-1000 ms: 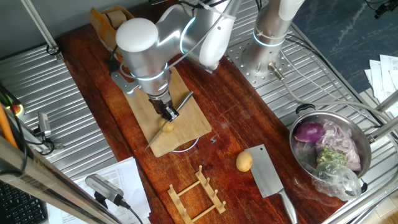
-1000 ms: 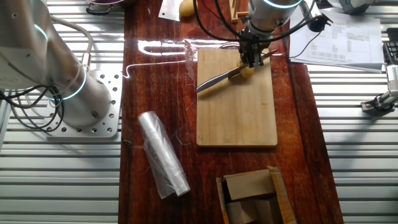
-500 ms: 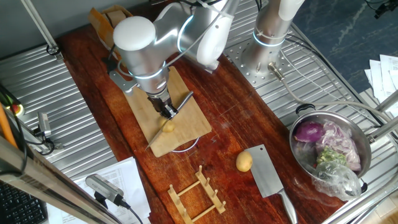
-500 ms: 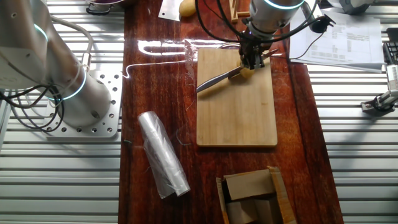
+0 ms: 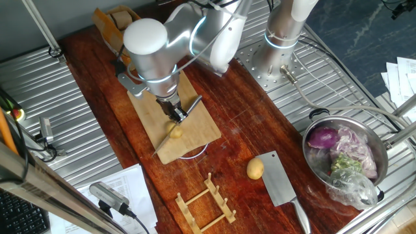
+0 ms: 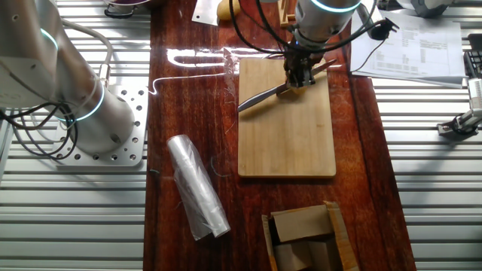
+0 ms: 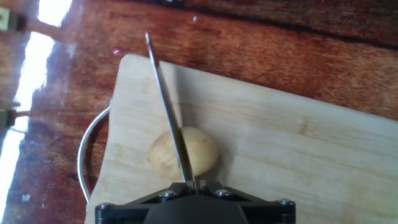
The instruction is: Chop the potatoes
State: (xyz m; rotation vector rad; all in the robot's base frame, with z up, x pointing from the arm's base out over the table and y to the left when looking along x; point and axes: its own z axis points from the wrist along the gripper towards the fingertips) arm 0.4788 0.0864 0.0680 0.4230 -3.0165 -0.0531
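Observation:
A small yellow-tan potato [image 7: 200, 153] lies on the wooden cutting board [image 7: 286, 155] near its end. My gripper [image 7: 193, 185] is shut on a knife, and the thin blade [image 7: 165, 99] runs across the top of the potato. In one fixed view the gripper [image 5: 175, 116] stands just above the potato [image 5: 174, 130]. From the other fixed view the gripper [image 6: 299, 77] hides most of that potato, while the knife [image 6: 260, 96] slants across the board [image 6: 286, 139]. A second whole potato [image 5: 255, 169] rests on the table beside a cleaver [image 5: 281, 183].
A steel bowl [image 5: 383, 170] with a purple onion and scraps stands at the right. In front of the board is a wooden rack [image 5: 205, 201]. A roll of plastic film [image 6: 197, 187] and a cardboard box [image 6: 305, 237] lie near the board's other end.
The gripper has shifted a little sideways over the potato, which it now covers more in the other fixed view. The potato stays in place.

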